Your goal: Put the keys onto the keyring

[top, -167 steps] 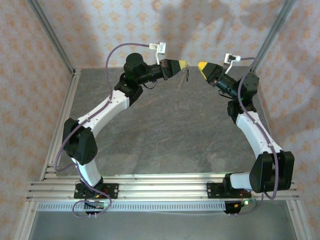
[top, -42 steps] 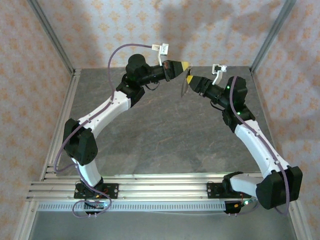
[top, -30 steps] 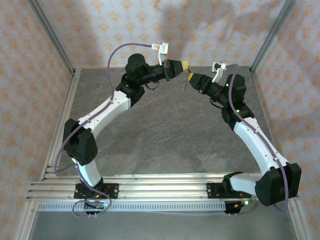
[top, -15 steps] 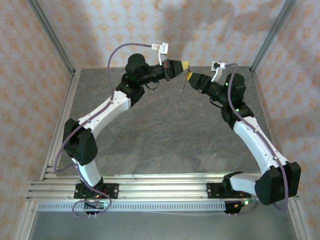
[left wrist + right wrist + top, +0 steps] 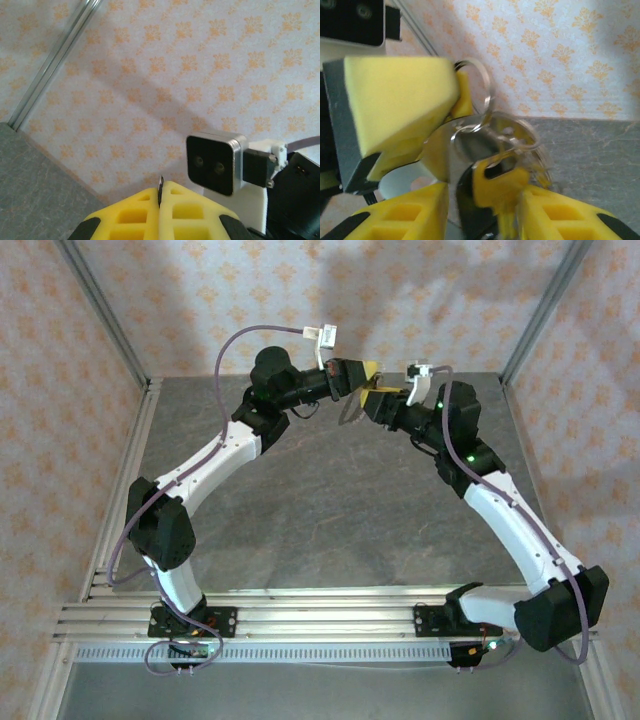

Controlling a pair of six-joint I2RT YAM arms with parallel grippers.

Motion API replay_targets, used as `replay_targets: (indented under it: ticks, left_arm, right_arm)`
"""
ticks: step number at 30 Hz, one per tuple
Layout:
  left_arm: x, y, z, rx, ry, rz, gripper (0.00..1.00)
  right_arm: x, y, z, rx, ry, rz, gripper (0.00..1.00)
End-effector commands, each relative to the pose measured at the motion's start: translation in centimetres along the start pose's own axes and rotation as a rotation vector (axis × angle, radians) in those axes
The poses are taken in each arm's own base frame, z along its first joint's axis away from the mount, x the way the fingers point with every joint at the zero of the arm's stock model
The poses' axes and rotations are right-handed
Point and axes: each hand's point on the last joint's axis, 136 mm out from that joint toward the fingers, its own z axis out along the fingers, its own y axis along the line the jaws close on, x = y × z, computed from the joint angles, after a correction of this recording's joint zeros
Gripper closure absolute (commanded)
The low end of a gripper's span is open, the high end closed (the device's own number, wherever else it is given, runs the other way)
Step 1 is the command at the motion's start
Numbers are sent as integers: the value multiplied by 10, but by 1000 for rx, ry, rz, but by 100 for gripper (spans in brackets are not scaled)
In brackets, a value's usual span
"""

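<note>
My left gripper (image 5: pixel 367 370) is raised at the back of the table. It is shut on a thin silvery keyring (image 5: pixel 487 90), whose edge pokes out between the yellow pads (image 5: pixel 160 183). From the ring hang a shiny disc (image 5: pixel 437 150), a yellow-headed key (image 5: pixel 502 182) and a black-headed key (image 5: pixel 467 200), all blurred. My right gripper (image 5: pixel 374 398) meets the left one tip to tip. Its jaws stand apart with the hanging keys in the gap, the yellow head against the right pad (image 5: pixel 555 215). The left pad (image 5: pixel 400 215) is clear of the black head.
Patterned walls and metal frame posts (image 5: pixel 545 305) close in the grey table (image 5: pixel 330 510). The right arm's wrist camera (image 5: pixel 215 162) sits right in front of the left fingertips. Both arms arch over the table's back half.
The right arm has swung left and forward until its jaws sit around the keys hanging from the left gripper. The left arm has held still with the ring.
</note>
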Motion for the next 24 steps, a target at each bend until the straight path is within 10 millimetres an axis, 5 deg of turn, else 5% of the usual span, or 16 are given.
replay_targets:
  ticks: [1, 14, 24]
  left_arm:
    - [-18, -25, 2, 49, -46, 52, 100]
    - [-18, -26, 2, 47, -46, 53, 100]
    - [-13, -25, 1, 21, -22, 86, 100]
  right_arm:
    - [-8, -3, -9, 64, -16, -86, 64]
    - [-11, -6, -25, 118, -45, -102, 100]
    - [-10, 5, -31, 84, -15, -126, 100]
